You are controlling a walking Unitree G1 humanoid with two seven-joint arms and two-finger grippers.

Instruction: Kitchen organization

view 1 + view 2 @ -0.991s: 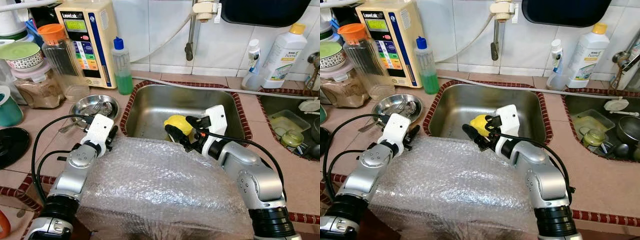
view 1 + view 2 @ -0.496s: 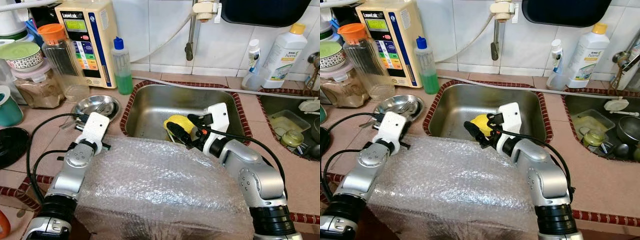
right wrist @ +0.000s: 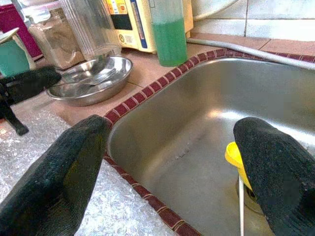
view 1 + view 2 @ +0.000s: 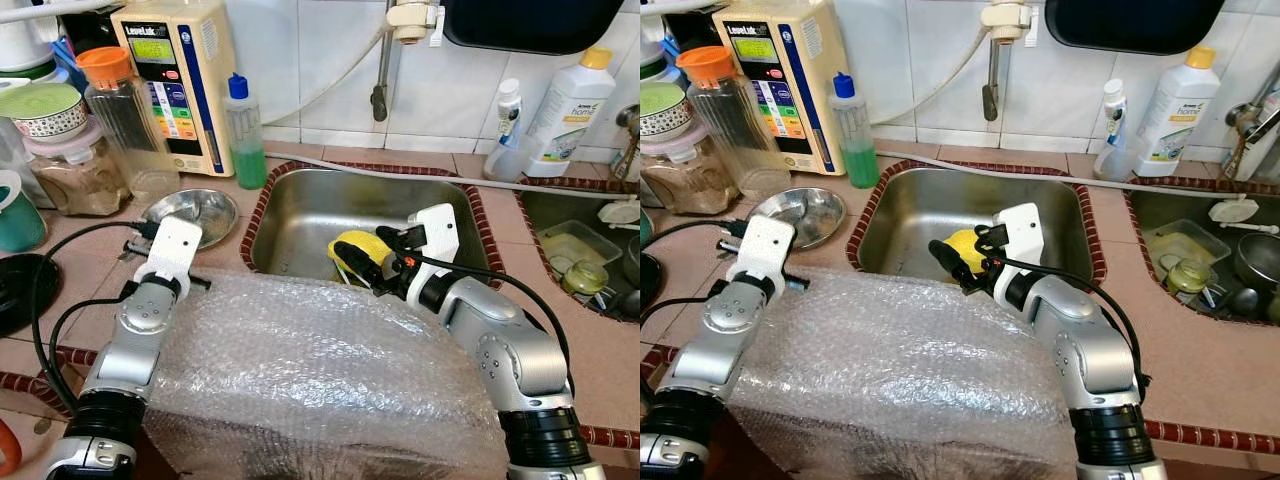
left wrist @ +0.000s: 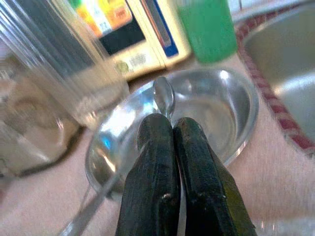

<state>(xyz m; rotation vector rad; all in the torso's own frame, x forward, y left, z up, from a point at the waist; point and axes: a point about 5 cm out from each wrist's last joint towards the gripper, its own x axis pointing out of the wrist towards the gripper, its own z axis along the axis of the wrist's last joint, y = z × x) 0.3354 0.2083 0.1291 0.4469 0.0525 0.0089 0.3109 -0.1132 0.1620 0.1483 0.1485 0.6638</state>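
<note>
Early stage. Right gripper (image 4: pixel 962 268) spread wide over sink (image 4: pixel 920 205), yellow item (image 4: pixel 966 245) ungrasped. Left gripper (image 5: pixel 173 129) pinched shut, holding a spoon, near steel bowl (image 5: pixel 231 105). Sorting remains.

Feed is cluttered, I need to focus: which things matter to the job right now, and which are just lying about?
In play:
left claw, shut
steel dish and spoon
right claw, open
yellow item in sink

Lying about:
green soap bottle
orange-lidded jar
white detergent bottle
</note>
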